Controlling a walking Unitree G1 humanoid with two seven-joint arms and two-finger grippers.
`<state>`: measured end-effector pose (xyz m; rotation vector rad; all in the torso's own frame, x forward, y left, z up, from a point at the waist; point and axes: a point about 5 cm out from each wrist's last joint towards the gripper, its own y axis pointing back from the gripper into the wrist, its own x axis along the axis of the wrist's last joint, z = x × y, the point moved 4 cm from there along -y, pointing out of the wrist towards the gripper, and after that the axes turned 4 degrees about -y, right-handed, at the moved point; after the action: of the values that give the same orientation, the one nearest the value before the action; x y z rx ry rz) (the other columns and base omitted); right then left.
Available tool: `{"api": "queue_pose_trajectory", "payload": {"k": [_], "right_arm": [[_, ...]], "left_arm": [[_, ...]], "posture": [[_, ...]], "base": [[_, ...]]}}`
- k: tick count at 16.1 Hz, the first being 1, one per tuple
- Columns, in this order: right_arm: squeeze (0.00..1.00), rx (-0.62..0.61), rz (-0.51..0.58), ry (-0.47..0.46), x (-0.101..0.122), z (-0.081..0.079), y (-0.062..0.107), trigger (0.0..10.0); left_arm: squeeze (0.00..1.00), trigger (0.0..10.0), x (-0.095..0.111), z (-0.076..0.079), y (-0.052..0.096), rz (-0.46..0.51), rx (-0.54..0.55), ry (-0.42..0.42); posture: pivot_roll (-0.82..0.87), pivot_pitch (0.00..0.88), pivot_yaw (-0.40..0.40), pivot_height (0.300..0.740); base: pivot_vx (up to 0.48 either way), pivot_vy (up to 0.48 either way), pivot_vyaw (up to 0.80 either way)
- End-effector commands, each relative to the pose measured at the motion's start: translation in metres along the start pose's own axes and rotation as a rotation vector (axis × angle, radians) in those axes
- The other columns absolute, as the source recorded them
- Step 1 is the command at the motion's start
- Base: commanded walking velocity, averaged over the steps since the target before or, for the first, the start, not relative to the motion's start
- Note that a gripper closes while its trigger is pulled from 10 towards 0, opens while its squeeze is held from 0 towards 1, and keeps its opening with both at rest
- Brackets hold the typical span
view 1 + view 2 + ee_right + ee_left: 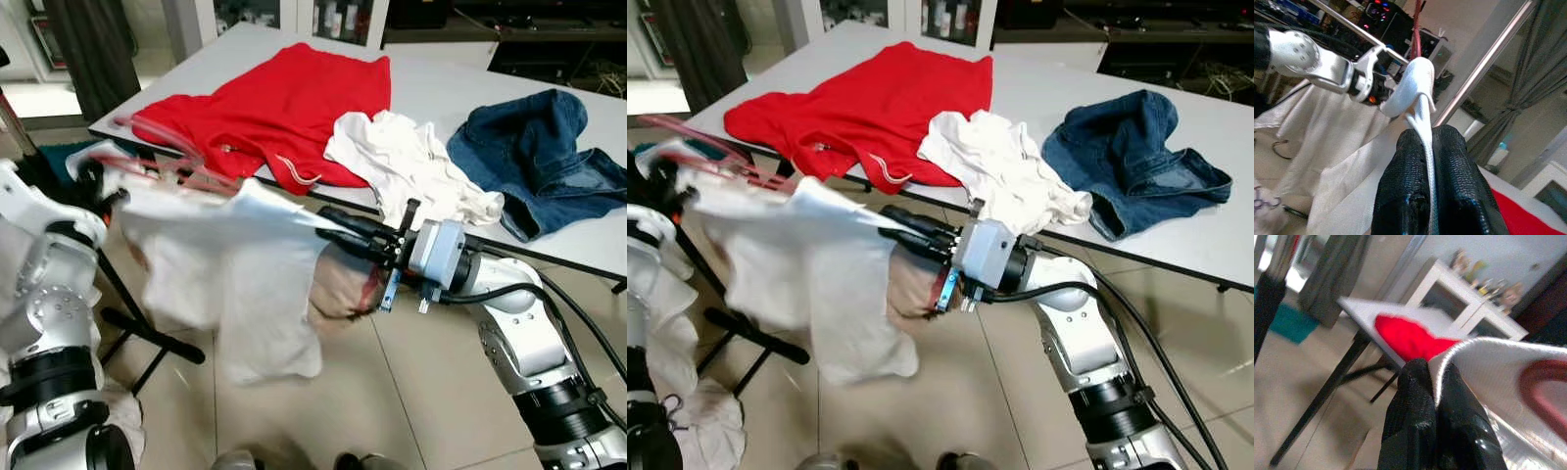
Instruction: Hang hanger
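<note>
the left gripper (1430,401) and right gripper (1425,161) each pinch the white shirt (230,264), stretched on its red hanger (167,166) near the table (441,88); next likely lifting it to a rail.

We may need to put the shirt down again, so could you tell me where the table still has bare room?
The table is bare along its far edge, behind the red garment and white garment, and at the near right corner below the jeans. The middle and near left edge are crowded with clothes.

Head stereo downward; wrist cameras close, perhaps
</note>
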<state>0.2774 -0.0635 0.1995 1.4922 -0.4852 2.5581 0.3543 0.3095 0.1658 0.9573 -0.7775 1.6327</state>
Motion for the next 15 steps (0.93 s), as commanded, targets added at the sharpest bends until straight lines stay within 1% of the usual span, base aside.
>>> {"api": "queue_pose_trajectory", "payload": {"k": [1,2,4,10,11,13,14,15], "right_arm": [[0.0,-0.04,0.068,0.046,0.021,0.014,0.009,10.0],[0.0,0.005,0.068,0.042,0.024,0.007,0.009,10.0],[0.0,0.014,0.076,0.025,0.027,0.004,0.009,10.0],[0.0,-0.006,0.124,-0.035,0.036,0.01,0.003,10.0],[0.0,-0.026,0.153,-0.062,0.042,0.016,0.001,10.0],[0.0,-0.04,0.18,-0.078,0.048,0.022,-0.002,10.0],[0.0,-0.032,0.161,-0.07,0.044,0.02,-0.003,10.0],[0.0,-0.032,0.161,-0.07,0.044,0.02,-0.003,10.0]], "left_arm": [[0.0,10.0,0.022,-0.042,0.006,0.072,0.195,0.011],[0.0,10.0,0.025,-0.056,0.007,0.074,0.265,0.018],[0.0,10.0,0.026,-0.054,0.006,0.072,0.253,0.013],[0.0,10.0,0.004,-0.024,0.001,0.01,0.129,0.022],[0.0,10.0,-0.006,-0.018,0.001,-0.018,0.106,0.025],[0.0,10.0,-0.017,-0.015,0.002,-0.043,0.105,0.032],[0.0,10.0,-0.016,-0.006,0.002,-0.023,0.068,0.02],[0.0,10.0,-0.016,-0.006,0.002,-0.023,0.068,0.02]], "posture": [[0.1,0.015,-0.002,0.74],[0.09,0.018,-0.001,0.74],[0.1,0.02,-0.001,0.74],[0.1,0.023,-0.003,0.74],[0.11,0.022,-0.002,0.74],[0.1,0.021,0.0,0.74],[0.1,0.023,-0.001,0.74],[0.1,0.023,-0.001,0.74]], "base": [[0.0,0.0,0.0],[0.0,0.0,0.0],[0.0,0.0,0.0],[0.0,0.0,0.0],[0.0,0.0,0.0],[0.0,0.0,0.0],[0.0,0.0,0.0],[0.0,0.0,0.0]]}}
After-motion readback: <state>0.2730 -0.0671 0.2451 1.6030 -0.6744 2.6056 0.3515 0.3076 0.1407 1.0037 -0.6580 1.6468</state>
